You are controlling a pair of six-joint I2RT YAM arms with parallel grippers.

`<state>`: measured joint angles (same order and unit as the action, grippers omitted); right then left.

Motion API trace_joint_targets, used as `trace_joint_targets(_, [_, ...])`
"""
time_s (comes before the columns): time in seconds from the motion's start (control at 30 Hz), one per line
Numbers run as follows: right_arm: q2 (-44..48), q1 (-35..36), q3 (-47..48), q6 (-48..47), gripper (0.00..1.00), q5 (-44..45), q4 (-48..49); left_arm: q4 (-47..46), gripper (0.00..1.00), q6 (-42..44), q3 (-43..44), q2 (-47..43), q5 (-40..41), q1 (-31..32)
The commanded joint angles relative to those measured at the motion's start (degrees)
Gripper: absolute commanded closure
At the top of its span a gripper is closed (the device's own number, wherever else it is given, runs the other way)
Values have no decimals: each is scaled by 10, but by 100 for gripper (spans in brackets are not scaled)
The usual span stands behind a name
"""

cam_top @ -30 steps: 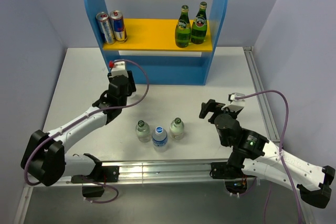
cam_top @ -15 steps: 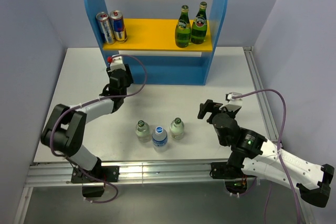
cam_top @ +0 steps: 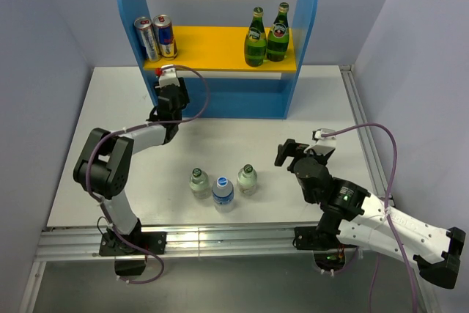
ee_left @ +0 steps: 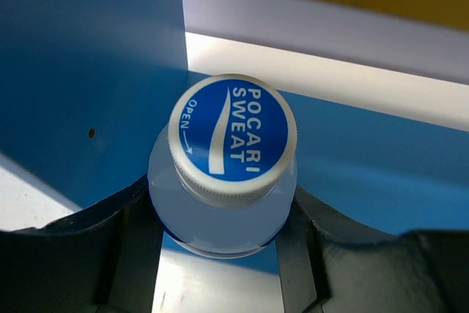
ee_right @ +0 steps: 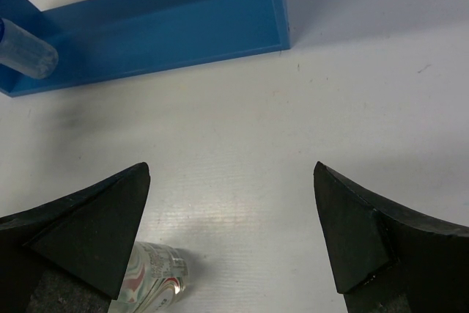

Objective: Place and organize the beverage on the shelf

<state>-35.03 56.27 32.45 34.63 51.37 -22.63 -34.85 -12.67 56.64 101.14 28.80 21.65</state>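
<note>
From above, my left wrist covers the Pocari Sweat bottle completely. My left wrist camera shows it, blue cap toward the lens and body cut off below the shoulder, and my right one shows its lower part. My left end effector is clamped on it at the left end of the shelf, under the yellow board; whether it rests on the base I cannot tell. My right end effector stands wide apart and empty over the surface toward its right edge, one finger half hiding a bottle.
</note>
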Motion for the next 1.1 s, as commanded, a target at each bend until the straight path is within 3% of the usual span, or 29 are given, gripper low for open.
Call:
trace_joint_targets(0.0, [-4,2,8,-2,0,13,23,-97,100,15,58,3,31,-6])
trace_joint_targets(0.13, [-1,2,8,-2,1,13,22,-76,95,10,77,23,46,-8])
trace_joint_targets(0.23, [0,2,7,0,0,13,22,-67,63,6,82,27,51,-8])
trace_joint_targets(0.27, [0,2,7,1,1,13,21,-64,43,7,82,27,52,-8])
trace_joint_targets(0.33, [0,2,7,1,1,14,20,-57,13,5,87,26,58,-8])
trace_joint_targets(0.37, [0,2,7,3,0,14,19,-51,2,3,87,23,58,-8])
trace_joint_targets(0.73, [10,2,6,4,0,16,16,46,1,-48,55,-62,39,0])
trace_joint_targets(1.07, [15,2,5,7,0,16,15,192,1,-107,-39,-254,77,65])
